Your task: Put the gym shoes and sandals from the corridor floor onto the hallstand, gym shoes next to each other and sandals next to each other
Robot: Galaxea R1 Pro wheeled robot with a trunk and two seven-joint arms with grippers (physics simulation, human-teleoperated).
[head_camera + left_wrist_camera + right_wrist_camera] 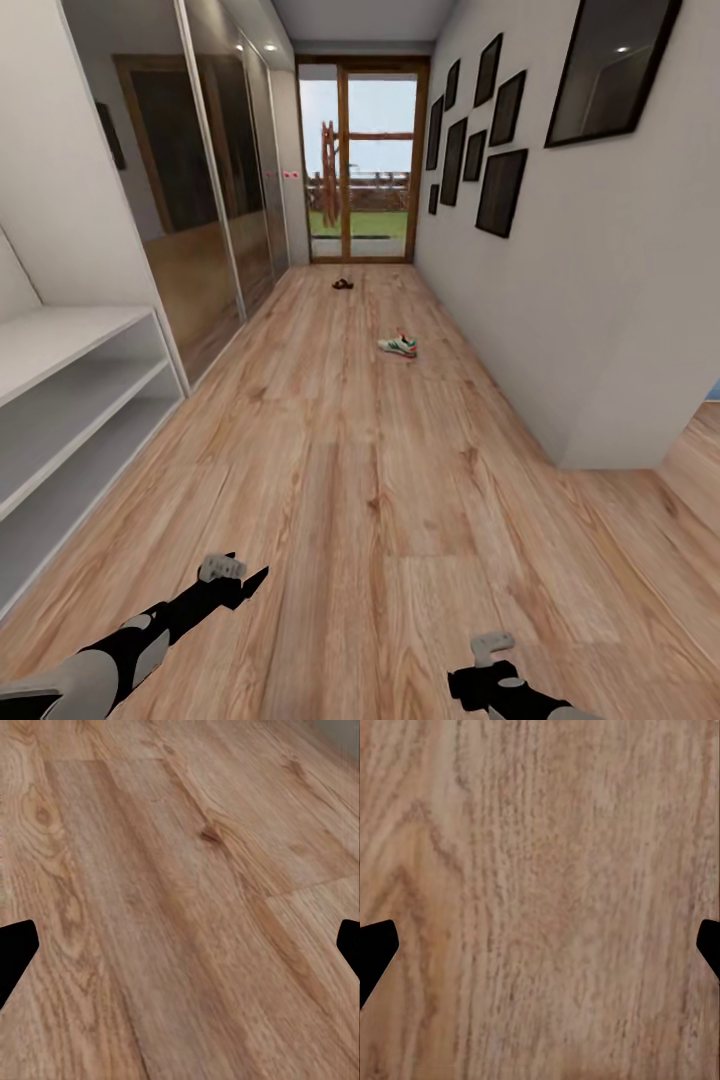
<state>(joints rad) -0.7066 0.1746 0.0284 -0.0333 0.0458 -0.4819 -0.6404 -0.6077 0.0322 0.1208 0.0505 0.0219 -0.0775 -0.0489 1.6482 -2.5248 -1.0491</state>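
The gym shoes (pixel 398 346), white with green and orange marks, lie close together on the corridor floor (pixel 340 470), far ahead near the right wall. Farther back, by the glass door, the sandals (pixel 343 284) show as a small dark shape. The hallstand (pixel 70 400), pale white with two open shelves, stands along the left wall, its left side cut off by the frame. My left gripper (pixel 250 580) (pixel 180 952) and right gripper (pixel 490 650) (pixel 540 952) hang low over bare planks, both open and empty.
Mirrored wardrobe doors (pixel 215 190) line the left wall beyond the hallstand. Dark picture frames (pixel 500 190) hang on the right wall, whose corner (pixel 575 465) opens to a side passage at the right. A glass door (pixel 362 160) closes the corridor's far end.
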